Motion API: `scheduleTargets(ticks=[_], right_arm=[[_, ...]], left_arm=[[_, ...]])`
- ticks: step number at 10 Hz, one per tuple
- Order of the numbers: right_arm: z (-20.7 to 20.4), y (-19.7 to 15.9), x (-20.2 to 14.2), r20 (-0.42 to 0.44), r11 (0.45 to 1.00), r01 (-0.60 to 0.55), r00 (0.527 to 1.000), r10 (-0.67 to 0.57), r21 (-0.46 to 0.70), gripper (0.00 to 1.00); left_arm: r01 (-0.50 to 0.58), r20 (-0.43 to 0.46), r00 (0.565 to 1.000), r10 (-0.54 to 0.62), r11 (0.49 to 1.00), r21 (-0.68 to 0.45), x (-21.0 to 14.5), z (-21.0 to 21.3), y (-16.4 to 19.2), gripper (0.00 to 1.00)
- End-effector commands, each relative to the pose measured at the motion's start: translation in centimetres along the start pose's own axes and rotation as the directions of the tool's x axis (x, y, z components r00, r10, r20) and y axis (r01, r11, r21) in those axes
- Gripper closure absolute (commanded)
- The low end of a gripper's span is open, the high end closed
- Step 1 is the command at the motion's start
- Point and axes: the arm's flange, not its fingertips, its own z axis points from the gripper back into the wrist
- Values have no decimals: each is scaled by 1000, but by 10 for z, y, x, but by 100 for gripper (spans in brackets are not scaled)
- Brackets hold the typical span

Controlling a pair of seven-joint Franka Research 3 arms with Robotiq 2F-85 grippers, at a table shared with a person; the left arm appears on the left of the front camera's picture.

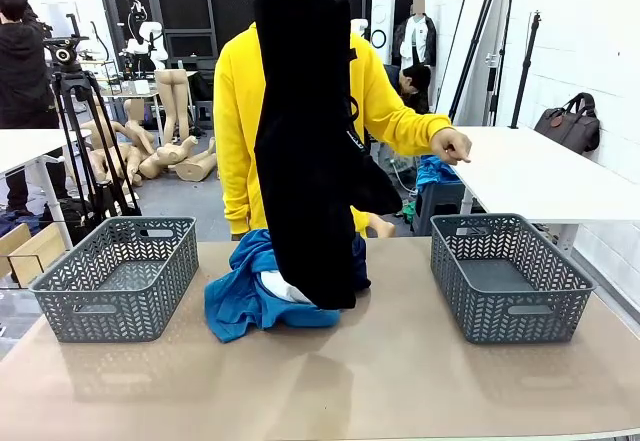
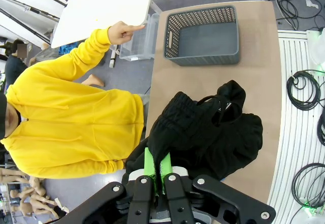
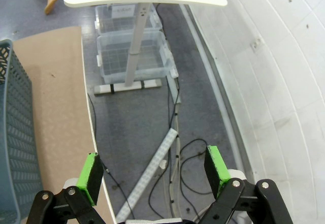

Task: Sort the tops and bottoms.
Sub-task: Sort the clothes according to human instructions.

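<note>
On the tan table (image 1: 400, 381), between the left basket (image 1: 120, 316) and the right basket (image 1: 510, 311), a bright blue garment (image 1: 240, 296) and a white garment (image 1: 283, 287) lie heaped, with the black garment (image 1: 305, 141) resting its lower end on them. The left gripper (image 2: 156, 170) is clamped on the black garment's top and holds it hanging high, while the right gripper (image 3: 154, 167) stands wide and empty beside the table's edge. Beyond, a person in a yellow hoodie (image 1: 235, 111) points a hand (image 1: 450, 146) toward the robot's right.

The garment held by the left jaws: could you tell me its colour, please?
It is a black garment, best in the front view.
</note>
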Motion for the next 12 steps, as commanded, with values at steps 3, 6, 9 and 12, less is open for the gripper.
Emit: scheduleTargets(ticks=[3, 6, 9, 12], right_arm=[[0, 0, -1, -10, 1000, -6, 1000, 6, 1, 0], [0, 0, -1, -10, 1000, -6, 1000, 6, 1, 0], [0, 0, -1, -10, 1000, -6, 1000, 6, 1, 0], [0, 0, -1, -10, 1000, -6, 1000, 6, 1, 0]], left_arm=[[1, 7, 1000, -1, 1000, 7, 1, 5, 1, 100], [1, 7, 1000, -1, 1000, 7, 1, 5, 1, 100], [1, 7, 1000, -1, 1000, 7, 1, 5, 1, 100], [0, 0, 1000, 0, 1000, 0, 0, 0, 0, 100]])
